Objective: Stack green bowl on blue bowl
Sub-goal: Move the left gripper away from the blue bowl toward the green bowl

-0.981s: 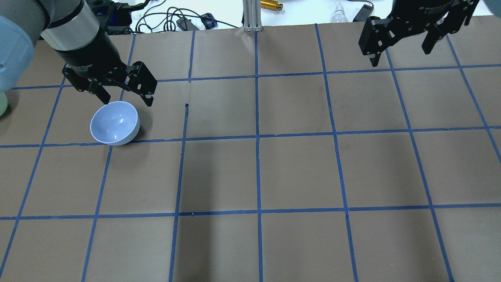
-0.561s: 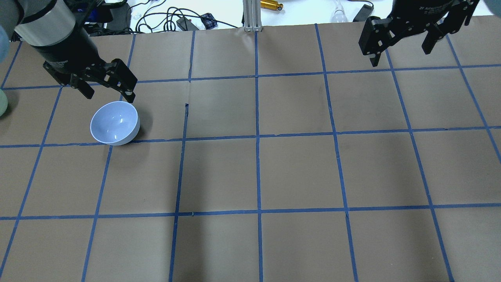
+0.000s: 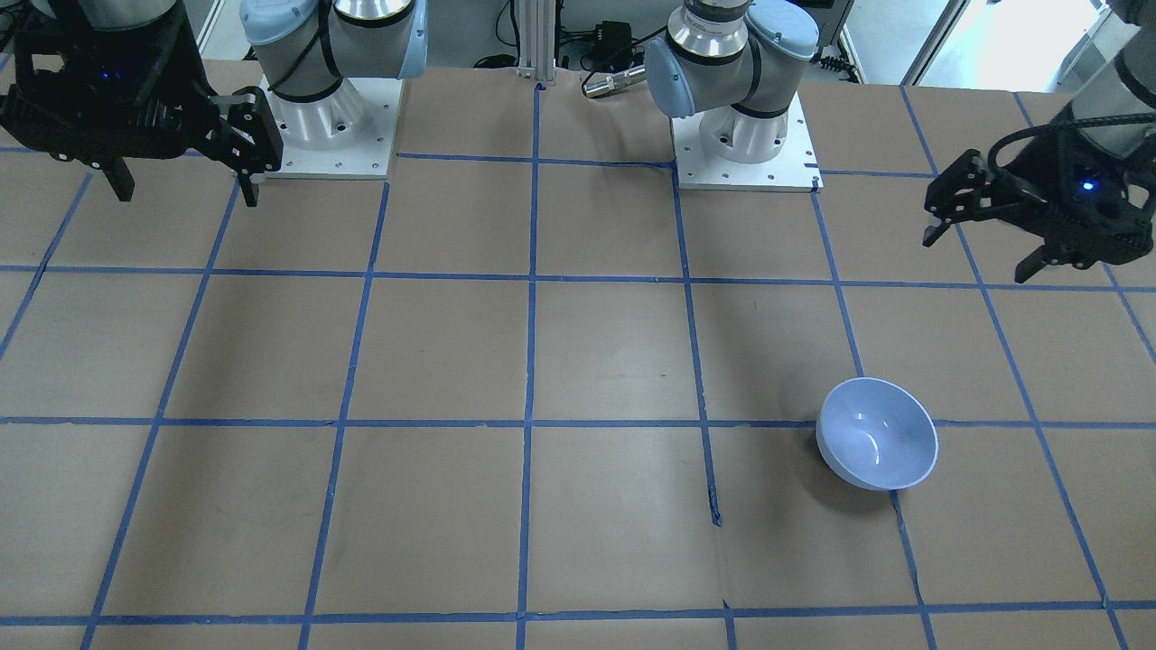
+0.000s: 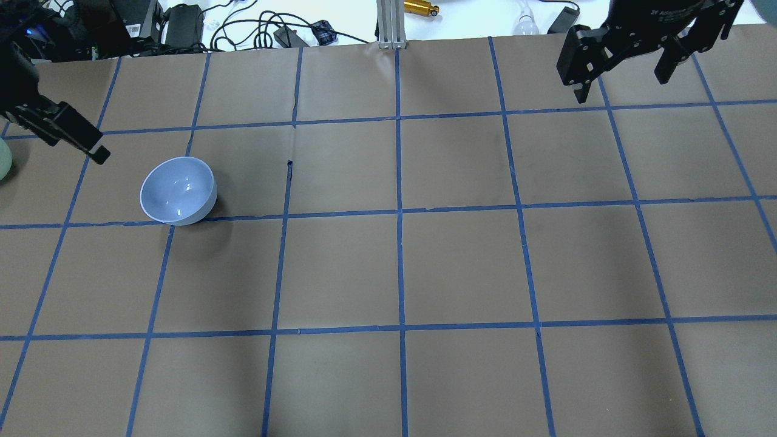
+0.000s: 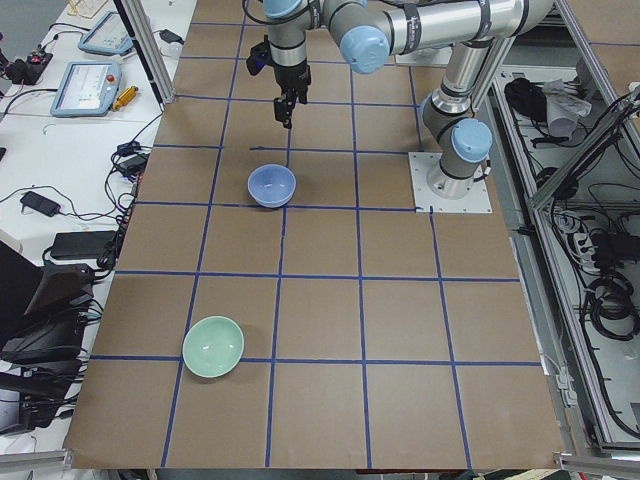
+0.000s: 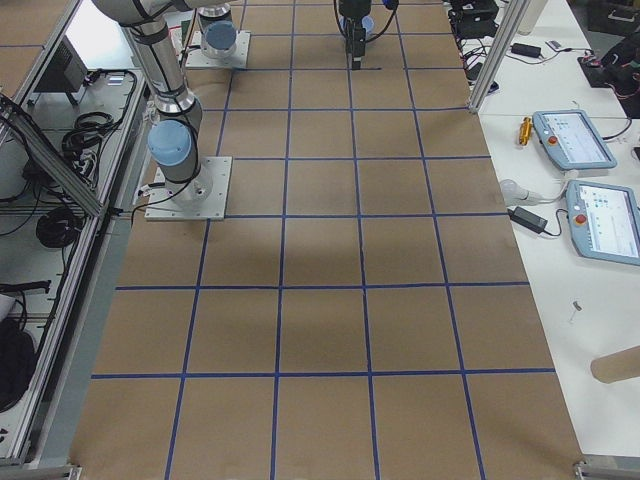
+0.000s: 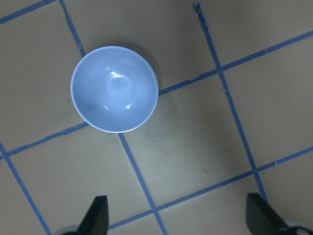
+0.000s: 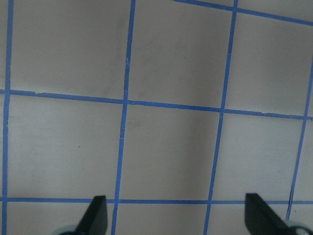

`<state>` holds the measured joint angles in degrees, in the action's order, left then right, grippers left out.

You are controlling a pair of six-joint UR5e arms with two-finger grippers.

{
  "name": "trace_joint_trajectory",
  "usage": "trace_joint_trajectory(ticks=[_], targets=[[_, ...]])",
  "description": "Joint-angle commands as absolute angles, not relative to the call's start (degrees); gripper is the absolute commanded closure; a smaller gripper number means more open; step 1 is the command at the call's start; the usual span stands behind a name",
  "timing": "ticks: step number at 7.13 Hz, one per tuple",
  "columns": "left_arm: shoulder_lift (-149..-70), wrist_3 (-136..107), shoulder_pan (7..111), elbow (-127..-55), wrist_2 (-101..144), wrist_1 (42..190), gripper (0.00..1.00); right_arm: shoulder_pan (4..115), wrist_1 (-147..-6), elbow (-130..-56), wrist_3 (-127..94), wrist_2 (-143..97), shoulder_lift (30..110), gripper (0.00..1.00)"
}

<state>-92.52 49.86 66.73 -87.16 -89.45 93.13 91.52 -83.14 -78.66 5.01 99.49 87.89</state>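
The blue bowl (image 4: 178,191) stands upright and empty on the brown table; it also shows in the front view (image 3: 876,433), the left side view (image 5: 271,186) and the left wrist view (image 7: 114,89). The green bowl (image 5: 213,346) stands upright and empty further along the table's left end; only a sliver shows overhead (image 4: 2,159). My left gripper (image 3: 978,257) is open and empty, raised between the two bowls; the wrist view (image 7: 178,218) shows its fingers spread. My right gripper (image 4: 620,85) is open and empty, high over the far right (image 3: 185,191).
Blue tape lines divide the table into squares. Cables and power bricks (image 4: 279,33) and an aluminium post (image 4: 388,24) sit past the far edge. The two arm bases (image 3: 741,144) stand on white plates. Tablets (image 5: 88,85) lie on a side bench.
My left gripper has moved left from just behind the blue bowl toward the table's left end, still open. The bowls and the right arm have not moved.
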Motion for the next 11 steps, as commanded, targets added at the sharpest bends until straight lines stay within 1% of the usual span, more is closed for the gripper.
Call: trace_joint_trajectory(ticks=[1,3,4,6,7,9,11], targets=[[-96.3,64.6,60.9,-84.7,-92.3,90.1,0.00,91.6,-83.1,-78.7,5.0,99.5,87.9,0.00],[-102.5,80.5,50.4,-80.5,-93.9,84.1,0.00,91.6,-83.1,-78.7,5.0,99.5,87.9,0.00],[-106.2,84.8,47.2,-78.6,-93.3,82.5,0.00,91.6,-83.1,-78.7,5.0,99.5,87.9,0.00],[-112.9,91.6,46.6,-70.8,-93.3,81.7,0.03,91.6,-83.1,-78.7,5.0,99.5,87.9,0.00],[-116.0,95.9,45.2,-68.4,-93.3,81.7,0.03,91.6,-83.1,-78.7,5.0,99.5,87.9,0.00],[-121.9,104.1,43.2,-66.6,-90.1,74.6,0.03,91.5,-83.1,-78.7,5.0,99.5,87.9,0.00],[-126.2,107.6,41.1,-64.5,-88.6,74.3,0.03,91.6,-83.1,-78.7,5.0,99.5,87.9,0.00]])
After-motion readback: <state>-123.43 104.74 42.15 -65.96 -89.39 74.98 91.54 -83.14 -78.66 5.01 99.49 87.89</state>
